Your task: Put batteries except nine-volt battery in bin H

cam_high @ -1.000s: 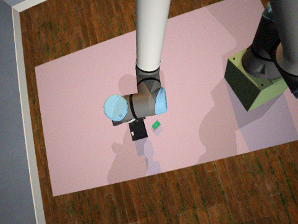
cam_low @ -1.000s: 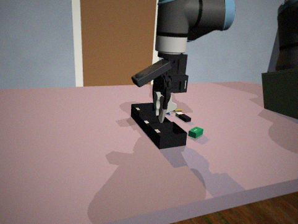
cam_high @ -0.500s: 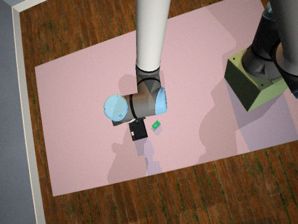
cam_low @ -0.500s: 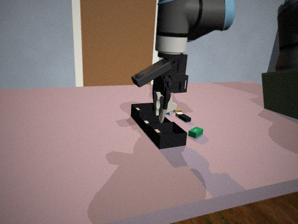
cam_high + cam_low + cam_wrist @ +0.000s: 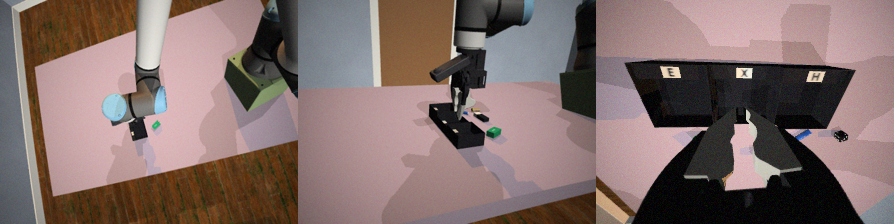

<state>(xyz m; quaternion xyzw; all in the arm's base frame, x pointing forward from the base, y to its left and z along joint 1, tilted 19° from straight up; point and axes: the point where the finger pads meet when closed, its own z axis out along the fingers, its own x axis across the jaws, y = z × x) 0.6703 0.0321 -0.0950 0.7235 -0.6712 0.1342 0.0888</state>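
- A black row of three bins [image 5: 741, 95] is seen on the pink table top [image 5: 360, 130], labelled E [image 5: 671, 72], X [image 5: 744, 73] and H [image 5: 815, 76] in the wrist view.
- The gripper [image 5: 744, 116] is held over the near wall of the middle bin, the one marked X, with its tips pointing down at it.
- The jaws are drawn nearly together, with only a narrow slit between the tips, and nothing is gripped between them.
- The bin marked H is at the right end of the row in the wrist view; its inside is too dark for any contents to be made out.
- A small blue stick [image 5: 465, 113], possibly a battery, is seen lying on the table just beside the row, close to the gripper.
- Next to it a small yellowish piece [image 5: 475, 109] and a black block [image 5: 481, 117] with a pale end are seen; what they are cannot be told.
- A green block [image 5: 493, 132] is seen lying apart from the row, near its closest end in the exterior view.
- Most of the row is hidden under the arm's wrist [image 5: 136, 103] in the top view.
- An olive pedestal [image 5: 247, 93] stands well apart at the table's far right.
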